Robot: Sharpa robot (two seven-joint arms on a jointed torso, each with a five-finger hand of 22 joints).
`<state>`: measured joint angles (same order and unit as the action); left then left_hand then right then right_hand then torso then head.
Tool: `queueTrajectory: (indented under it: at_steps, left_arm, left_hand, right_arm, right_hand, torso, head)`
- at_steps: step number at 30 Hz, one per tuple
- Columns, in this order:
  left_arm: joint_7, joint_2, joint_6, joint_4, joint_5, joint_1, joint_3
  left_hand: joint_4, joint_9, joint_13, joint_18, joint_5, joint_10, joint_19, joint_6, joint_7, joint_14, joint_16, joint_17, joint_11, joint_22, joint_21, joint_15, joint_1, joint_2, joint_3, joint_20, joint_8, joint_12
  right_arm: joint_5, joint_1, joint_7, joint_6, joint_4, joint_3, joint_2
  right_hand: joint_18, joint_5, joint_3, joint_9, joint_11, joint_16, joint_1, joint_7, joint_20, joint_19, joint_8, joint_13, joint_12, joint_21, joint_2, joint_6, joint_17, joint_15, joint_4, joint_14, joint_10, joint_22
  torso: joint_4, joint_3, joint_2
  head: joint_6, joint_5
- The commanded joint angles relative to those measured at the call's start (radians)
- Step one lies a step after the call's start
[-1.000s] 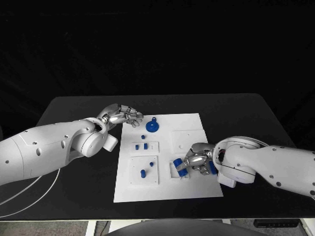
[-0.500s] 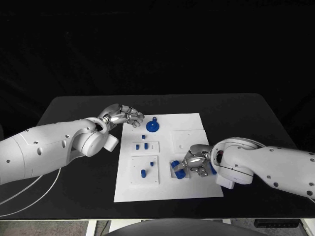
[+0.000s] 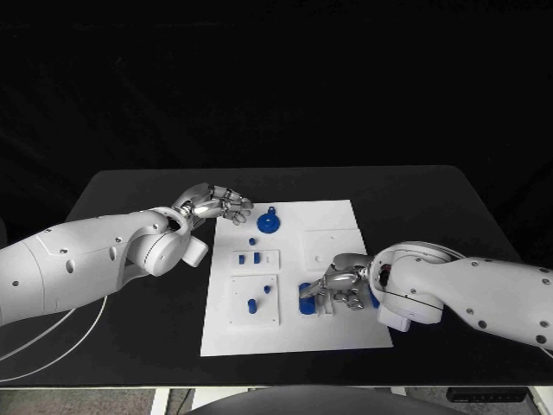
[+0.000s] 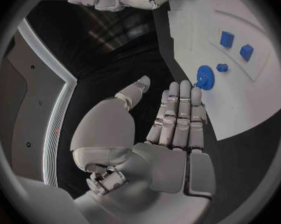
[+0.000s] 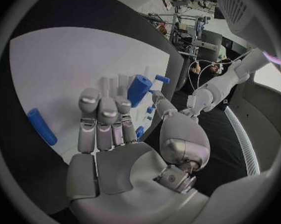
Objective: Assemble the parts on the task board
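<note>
The white task board (image 3: 295, 277) lies in the middle of the black table (image 3: 127, 186). The right hand (image 3: 343, 283) is over the board's right half, low on it, with a blue cylindrical part (image 3: 308, 296) just at its fingers. In the right wrist view the fingers (image 5: 100, 114) are curled, side by side, the thumb apart, and a thick blue cylinder (image 5: 139, 89) stands just past the fingertips, seemingly free of them; nothing is clasped in the palm, though whether a fingertip touches the cylinder is hard to say. A second, slimmer blue peg (image 5: 41, 126) lies flat on the board off to the side of that hand, apart from the fingers.

The left hand (image 3: 217, 204) hovers at the board's far left corner, over the table edge of the board. In the left wrist view its fingers (image 4: 180, 109) are stretched out close together, thumb spread off to one side, holding nothing. A blue gear (image 4: 204, 77) sits on the board just beyond the fingertips, near them but apparently not touched. Past the gear, two small blue blocks (image 4: 235, 45) stand in a raised white panel of the board, well clear of the hand. In the head view more small blue parts (image 3: 251, 304) stand in the lower left panel, between the two hands.
</note>
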<state>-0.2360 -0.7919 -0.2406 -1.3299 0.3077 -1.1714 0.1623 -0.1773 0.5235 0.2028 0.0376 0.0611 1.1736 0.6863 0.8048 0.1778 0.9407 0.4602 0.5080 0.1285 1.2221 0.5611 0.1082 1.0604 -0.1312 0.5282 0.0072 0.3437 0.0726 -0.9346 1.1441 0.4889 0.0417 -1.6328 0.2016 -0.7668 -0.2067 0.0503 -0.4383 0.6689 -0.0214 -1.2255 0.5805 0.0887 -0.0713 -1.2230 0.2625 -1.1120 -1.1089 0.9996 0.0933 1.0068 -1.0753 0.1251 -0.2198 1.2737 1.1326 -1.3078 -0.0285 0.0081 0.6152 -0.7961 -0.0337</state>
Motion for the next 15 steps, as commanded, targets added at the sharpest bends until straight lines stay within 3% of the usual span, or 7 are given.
queueTrajectory:
  at_steps: [1, 4, 8, 15]
  left_arm:
    - [-0.010, 0.002, 0.004, 0.000, -0.024, 0.000, -0.001]
    - [-0.010, 0.001, 0.006, 0.000, -0.024, 0.000, -0.001]
    - [-0.010, 0.001, 0.005, 0.002, -0.024, 0.000, -0.001]
    - [-0.009, 0.000, 0.006, 0.002, -0.024, 0.000, -0.001]
  left_hand:
    - [0.004, -0.001, -0.001, 0.019, -0.003, -0.007, -0.004, -0.007, -0.001, 0.002, -0.007, 0.001, 0.000, 0.001, -0.005, 0.004, -0.009, -0.002, 0.000, 0.005, 0.004, 0.000]
    - [0.004, -0.001, -0.001, 0.019, -0.003, -0.007, -0.004, -0.007, -0.001, 0.002, -0.007, 0.001, 0.000, 0.001, -0.006, 0.004, -0.009, -0.002, 0.000, 0.005, 0.005, 0.000]
    - [0.005, -0.002, -0.001, 0.019, -0.003, -0.007, -0.004, -0.007, -0.001, 0.002, -0.007, 0.002, 0.000, 0.001, -0.006, 0.004, -0.009, -0.002, 0.000, 0.005, 0.005, 0.000]
    - [0.005, -0.002, -0.001, 0.019, -0.003, -0.007, -0.004, -0.008, -0.001, 0.002, -0.008, 0.002, 0.000, 0.002, -0.006, 0.004, -0.009, -0.001, 0.000, 0.005, 0.005, 0.000]
  right_arm:
    - [-0.020, -0.001, -0.025, -0.014, -0.003, 0.001, -0.001]
    - [-0.008, -0.001, -0.094, -0.045, -0.003, 0.001, -0.005]
    - [-0.003, -0.001, -0.109, -0.013, 0.000, 0.001, -0.008]
    - [-0.007, -0.001, -0.131, -0.049, -0.008, 0.001, -0.035]
  right_hand:
    - [-0.055, 0.000, 0.016, 0.000, -0.001, 0.007, -0.006, 0.001, -0.012, 0.005, -0.008, -0.002, 0.008, -0.006, -0.011, -0.010, -0.003, 0.003, -0.017, -0.003, -0.006, -0.004]
    - [-0.055, 0.000, 0.020, 0.000, -0.001, 0.009, -0.006, 0.001, -0.013, 0.006, -0.010, -0.003, 0.009, -0.007, -0.018, -0.011, -0.004, 0.003, -0.027, -0.003, -0.007, -0.004]
    - [-0.055, 0.002, 0.013, 0.000, 0.001, 0.014, 0.020, 0.003, -0.013, 0.007, -0.014, -0.004, 0.011, -0.009, -0.044, -0.013, -0.005, 0.001, -0.050, -0.005, -0.008, -0.003]
    - [-0.055, 0.001, 0.007, 0.002, 0.001, 0.018, 0.082, 0.003, -0.010, 0.004, -0.013, -0.005, 0.013, -0.007, -0.039, -0.006, -0.008, 0.001, -0.070, -0.002, -0.005, -0.004]
  torso:
    - [-0.0016, 0.0003, 0.000]
    - [-0.0007, 0.0005, 0.001]
    - [-0.0010, 0.0007, 0.001]
    - [0.0001, 0.0004, 0.001]
  head:
    - [0.002, -0.001]
    - [0.004, 0.000]
    - [0.008, -0.003]
    - [0.008, -0.003]
